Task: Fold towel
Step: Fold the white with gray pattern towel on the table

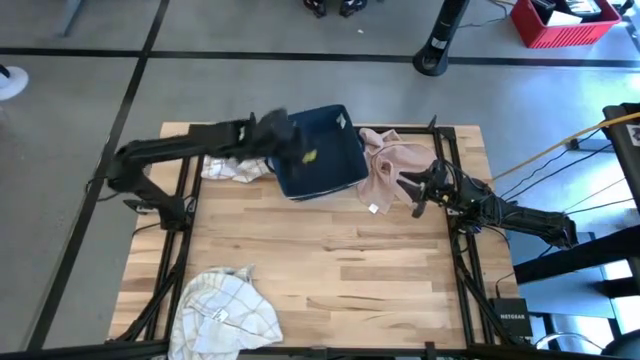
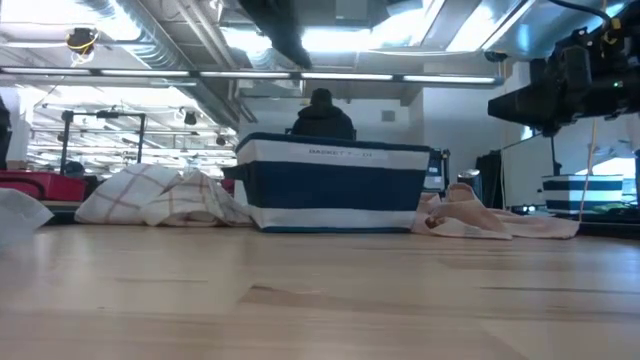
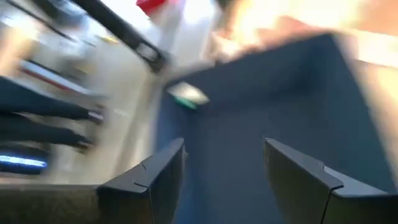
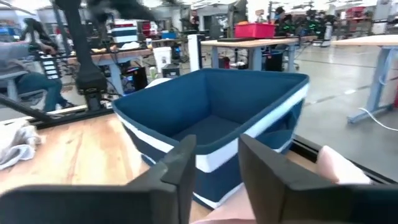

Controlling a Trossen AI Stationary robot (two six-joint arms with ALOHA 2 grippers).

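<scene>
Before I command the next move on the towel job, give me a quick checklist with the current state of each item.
1. Left tool open and empty: ok, fingers apart over the blue basket.
2. Right tool free of cloth: ok, fingers parted with nothing between them.
3. Pink towel reachable: ok, crumpled beside the basket, just ahead of the right tool.
4. Pink towel spread flat: not ok.
5. Basket upright: ok.
6. Basket contents: cannot tell for the full floor; the part in the right wrist view looks bare.
</scene>
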